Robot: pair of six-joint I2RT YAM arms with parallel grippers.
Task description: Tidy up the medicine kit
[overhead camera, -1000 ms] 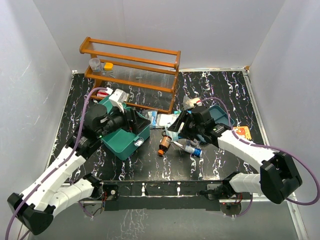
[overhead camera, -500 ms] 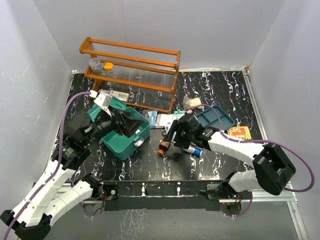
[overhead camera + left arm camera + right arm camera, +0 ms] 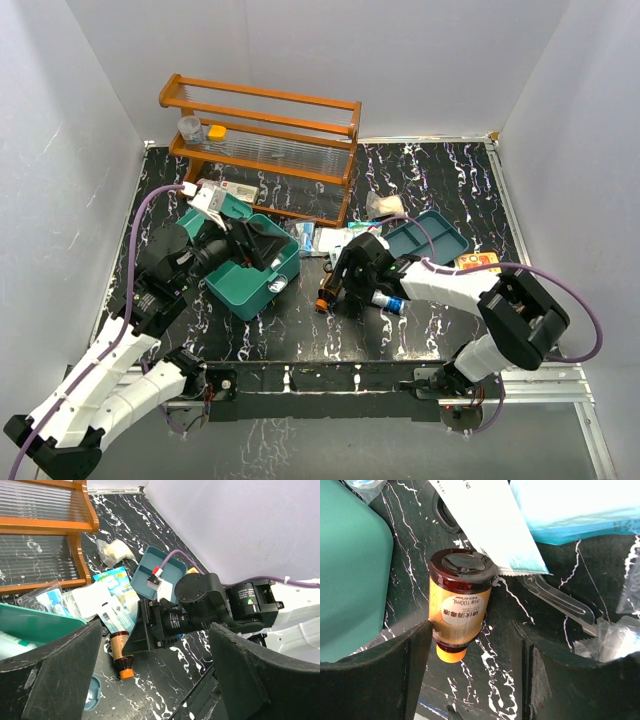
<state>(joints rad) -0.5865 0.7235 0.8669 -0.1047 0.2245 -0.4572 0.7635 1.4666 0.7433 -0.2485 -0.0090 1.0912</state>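
Observation:
The medicine kit (image 3: 245,283), a teal-green box, stands open at the left-centre of the table; its rim shows in the left wrist view (image 3: 35,625) and its wall in the right wrist view (image 3: 350,570). My left gripper (image 3: 262,240) hovers over the kit, open and empty (image 3: 155,680). A brown bottle with an orange cap (image 3: 326,290) lies just right of the kit (image 3: 120,652). My right gripper (image 3: 338,282) is open and low over it; the bottle (image 3: 460,607) lies between the jaws, against the left finger (image 3: 375,680).
A wooden rack (image 3: 260,130) stands at the back. A shallow teal tray (image 3: 425,235) lies to the right, with an orange packet (image 3: 483,265) beside it. White and blue sachets (image 3: 325,238) and a blue-capped tube (image 3: 385,300) lie round the bottle. White walls enclose the table.
My right gripper has moved down to the brown bottle. My left arm has risen a little, its gripper still over the kit.

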